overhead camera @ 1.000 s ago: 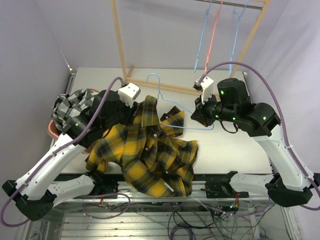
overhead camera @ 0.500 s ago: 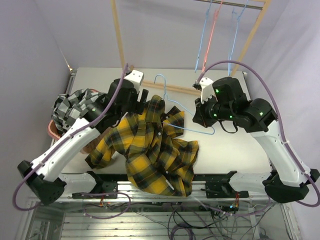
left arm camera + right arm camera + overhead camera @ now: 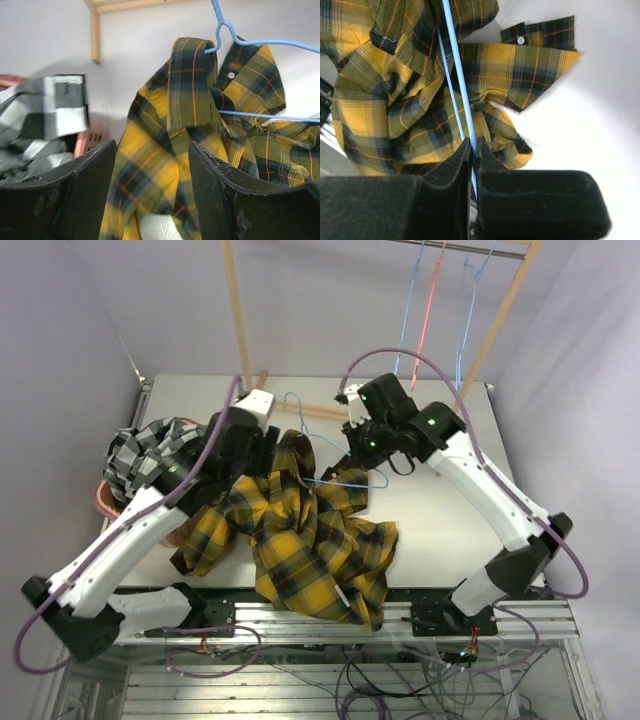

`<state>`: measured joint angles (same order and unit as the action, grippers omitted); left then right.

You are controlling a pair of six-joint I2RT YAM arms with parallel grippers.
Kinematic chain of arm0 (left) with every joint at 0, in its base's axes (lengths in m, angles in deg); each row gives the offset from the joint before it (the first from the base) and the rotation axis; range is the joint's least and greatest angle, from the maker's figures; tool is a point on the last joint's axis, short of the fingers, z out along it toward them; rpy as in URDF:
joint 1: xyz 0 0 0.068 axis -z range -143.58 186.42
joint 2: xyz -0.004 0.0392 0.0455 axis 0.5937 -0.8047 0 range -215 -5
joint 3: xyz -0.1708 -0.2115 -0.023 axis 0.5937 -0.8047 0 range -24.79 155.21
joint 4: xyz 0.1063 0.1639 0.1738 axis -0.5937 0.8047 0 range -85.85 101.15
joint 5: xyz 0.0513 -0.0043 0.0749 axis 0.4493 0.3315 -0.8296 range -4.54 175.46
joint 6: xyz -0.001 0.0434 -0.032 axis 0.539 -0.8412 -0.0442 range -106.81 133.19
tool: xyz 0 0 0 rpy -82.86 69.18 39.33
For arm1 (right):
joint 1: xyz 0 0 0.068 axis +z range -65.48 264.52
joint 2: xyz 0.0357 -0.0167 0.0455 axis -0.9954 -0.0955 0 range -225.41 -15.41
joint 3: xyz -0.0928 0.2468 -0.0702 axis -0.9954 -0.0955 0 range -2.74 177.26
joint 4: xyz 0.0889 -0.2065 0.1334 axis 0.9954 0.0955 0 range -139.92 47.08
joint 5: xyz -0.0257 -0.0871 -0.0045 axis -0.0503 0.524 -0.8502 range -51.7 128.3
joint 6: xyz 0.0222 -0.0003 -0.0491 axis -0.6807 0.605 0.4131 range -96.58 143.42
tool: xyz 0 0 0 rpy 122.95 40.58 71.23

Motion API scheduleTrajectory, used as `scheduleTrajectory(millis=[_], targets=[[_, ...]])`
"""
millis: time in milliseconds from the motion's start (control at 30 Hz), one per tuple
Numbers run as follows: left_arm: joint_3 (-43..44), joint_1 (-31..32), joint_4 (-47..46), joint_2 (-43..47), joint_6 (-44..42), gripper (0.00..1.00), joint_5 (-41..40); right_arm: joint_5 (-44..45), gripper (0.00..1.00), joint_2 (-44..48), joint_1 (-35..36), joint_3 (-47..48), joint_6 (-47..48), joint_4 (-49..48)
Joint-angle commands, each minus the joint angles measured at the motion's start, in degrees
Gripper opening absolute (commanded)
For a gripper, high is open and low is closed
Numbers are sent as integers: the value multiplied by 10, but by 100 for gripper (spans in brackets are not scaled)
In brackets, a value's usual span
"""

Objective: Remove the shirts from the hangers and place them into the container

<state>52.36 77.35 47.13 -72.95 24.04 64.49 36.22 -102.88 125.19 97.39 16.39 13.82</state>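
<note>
The yellow-and-black plaid shirt (image 3: 310, 540) lies crumpled on the table, its collar still draped over a light blue hanger (image 3: 335, 465). My right gripper (image 3: 352, 447) is shut on the hanger's wire (image 3: 457, 75), just above the shirt (image 3: 395, 100). My left gripper (image 3: 152, 165) stands open at the collar (image 3: 192, 75), with nothing between its fingers. The black-and-white checked shirt (image 3: 140, 455) fills the salmon-pink container (image 3: 103, 498) at the left edge.
A light wooden rack (image 3: 238, 320) stands at the back. A pink-red hanger (image 3: 428, 310) hangs from its rail between two blue ones (image 3: 405, 330). The shirt's lower part hangs over the table's near edge (image 3: 340, 605).
My right arm has swung left and farther back, carrying the blue hanger with it. My left gripper opened wider at the shirt's collar.
</note>
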Motion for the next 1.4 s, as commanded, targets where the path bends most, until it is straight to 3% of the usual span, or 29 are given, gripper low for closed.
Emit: scheduleTrajectory(millis=[0,133,233,467,567,767,900,1000,1133,1267,1367], targets=[[-18,-1,38,79,21,71,-72,22,0,-48,0,68,3,-43],[-28,-1,19,116,30,72,-57,55,0,-73,0,166,-4,-52],[-40,-1,-11,121,36,72,-36,26,0,-81,-1,198,3,-26],[-46,-1,-30,76,42,70,2,47,0,35,2,-16,-12,21],[-49,-1,-39,66,42,69,16,74,0,96,1,-52,-35,40],[-63,-1,-66,68,48,69,35,113,0,137,0,23,-65,55],[-69,-1,-61,69,61,61,37,147,0,124,1,116,-69,53],[-81,-1,-63,73,72,57,48,214,0,116,0,152,-70,19],[-100,-1,-79,82,78,57,64,309,0,116,1,127,-55,-103],[-102,-1,-80,82,79,57,74,357,0,106,0,95,-26,-237],[-103,-1,-79,81,77,56,82,370,0,70,1,115,-7,-286]])
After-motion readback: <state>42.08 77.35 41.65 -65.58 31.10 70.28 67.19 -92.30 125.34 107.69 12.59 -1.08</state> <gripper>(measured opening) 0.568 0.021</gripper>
